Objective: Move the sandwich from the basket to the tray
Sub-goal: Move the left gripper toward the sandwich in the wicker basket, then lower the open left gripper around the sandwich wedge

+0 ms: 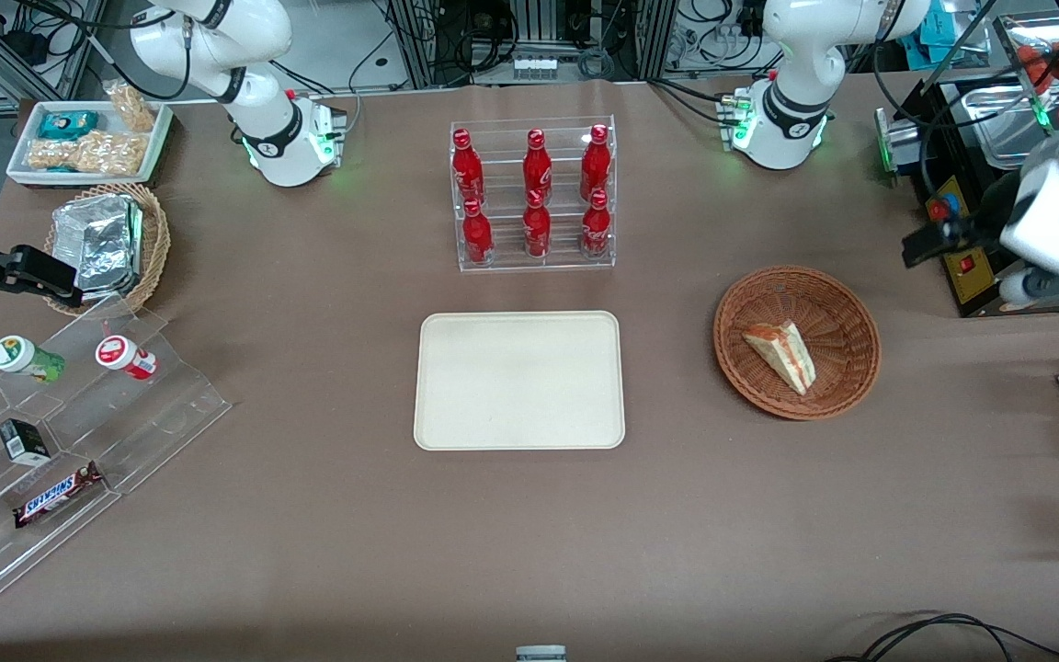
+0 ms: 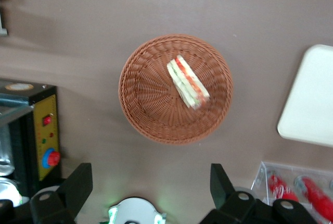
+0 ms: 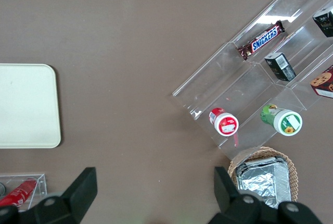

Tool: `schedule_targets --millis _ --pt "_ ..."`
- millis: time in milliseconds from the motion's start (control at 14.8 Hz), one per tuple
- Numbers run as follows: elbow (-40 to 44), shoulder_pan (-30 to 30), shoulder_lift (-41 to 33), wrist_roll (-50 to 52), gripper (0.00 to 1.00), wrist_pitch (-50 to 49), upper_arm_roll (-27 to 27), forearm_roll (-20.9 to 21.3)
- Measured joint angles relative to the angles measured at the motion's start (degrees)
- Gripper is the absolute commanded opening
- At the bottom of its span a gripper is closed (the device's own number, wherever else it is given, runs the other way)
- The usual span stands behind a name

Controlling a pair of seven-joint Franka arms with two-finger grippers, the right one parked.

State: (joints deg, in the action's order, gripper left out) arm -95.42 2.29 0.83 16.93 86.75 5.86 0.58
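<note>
The sandwich (image 1: pixel 780 355) (image 2: pixel 188 82), a pale bread wedge with orange-red and green filling, lies in the reddish-brown wicker basket (image 1: pixel 837 317) (image 2: pixel 143 96). The cream tray (image 1: pixel 518 379) (image 2: pixel 312 99) (image 3: pixel 26 104) sits bare at mid-table, beside the basket toward the parked arm's end. My gripper (image 1: pixel 934 244) (image 2: pixel 150 182) hangs high above the table, off the basket's rim toward the working arm's end. It is open wide, with nothing between its black fingers (image 2: pixel 78 185).
A clear rack of red bottles (image 1: pixel 535 193) stands farther from the front camera than the tray. A black control box (image 1: pixel 962 262) sits close to my gripper. Snack shelves (image 1: pixel 79 432), a tan foil-packet basket (image 1: pixel 111 244) and a white snack tray (image 1: pixel 88 138) lie toward the parked arm's end.
</note>
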Motion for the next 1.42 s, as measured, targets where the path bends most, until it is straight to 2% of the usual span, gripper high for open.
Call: schedule_targets --millis 271,542,746,1085,1424 --pt "-14.2 0.2 0.7 8.9 1.0 14.4 0.0 -0.2" --pt "-22.2 0.4 2.1 14.7 1.0 25.1 0.0 -4.6" --pt "-27.4 0.4 3.5 19.4 1.0 33.0 0.0 -5.4" --pt "-29.8 0.2 7.2 29.3 1.0 38.7 0.4 -6.7" --pt "-30.3 -1.5 9.6 30.8 1.0 40.9 0.7 -6.9"
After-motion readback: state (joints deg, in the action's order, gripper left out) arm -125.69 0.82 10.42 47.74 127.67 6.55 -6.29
